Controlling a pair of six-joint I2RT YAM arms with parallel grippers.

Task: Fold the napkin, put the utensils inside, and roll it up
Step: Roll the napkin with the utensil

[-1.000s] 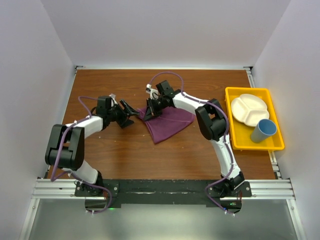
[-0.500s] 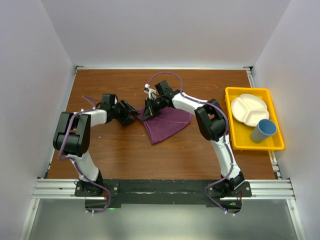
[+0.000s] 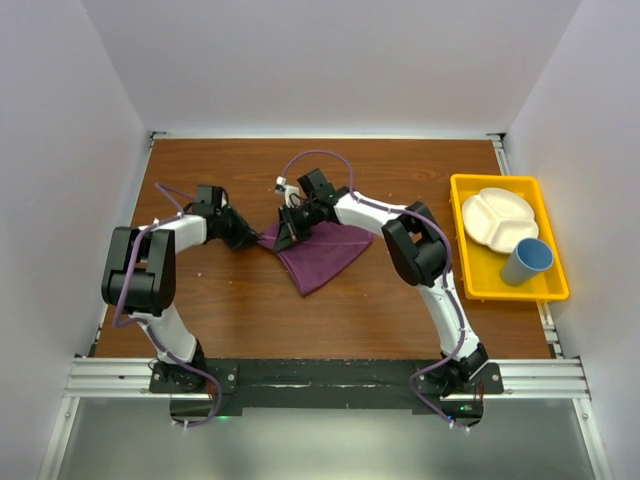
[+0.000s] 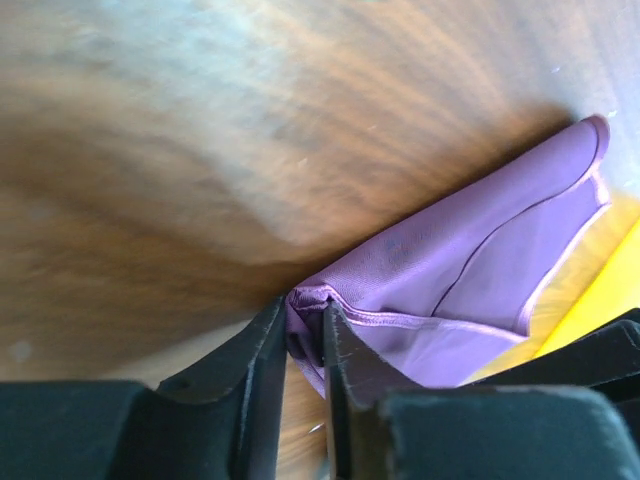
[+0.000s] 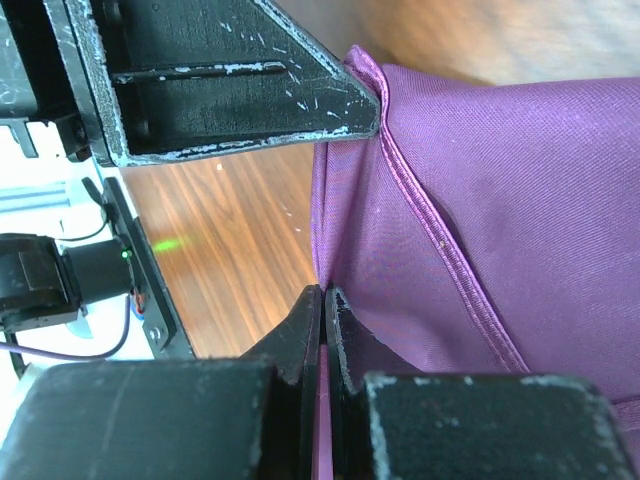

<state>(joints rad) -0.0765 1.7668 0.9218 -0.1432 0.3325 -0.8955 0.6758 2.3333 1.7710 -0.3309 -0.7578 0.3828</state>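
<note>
Seen from the top cam, the plum-purple napkin point(image 3: 318, 256) lies on the wooden table point(image 3: 230, 300) a little left of centre and well apart from the yellow tray point(image 3: 482, 272) at the right edge. A white divided plate point(image 3: 498, 218) and a blue cup point(image 3: 527, 260) sit in that tray. The cloth is doubled over into a rough triangle, with its point toward the near edge and its far-left corner pulled out to a tip.

Both arms meet at that tip. The left gripper point(image 3: 254, 239) comes in low from the left. Its wrist cam shows the fingers point(image 4: 262, 350) drawn narrow, with the napkin point(image 4: 470, 270) corner bunched between them and two hemmed layers fanning out behind.

The right gripper point(image 3: 289, 234) reaches over from the right, just beside the left one. In the right wrist cam its jaws are all but closed at point(image 5: 322, 300), and a thin strip of purple is pinched in the slit. The napkin point(image 5: 500, 180) spreads taut to the right, with a stitched hem running diagonally across it. Approx. half the cloth rests flat on the table; the gripped corner looks lifted.
</note>
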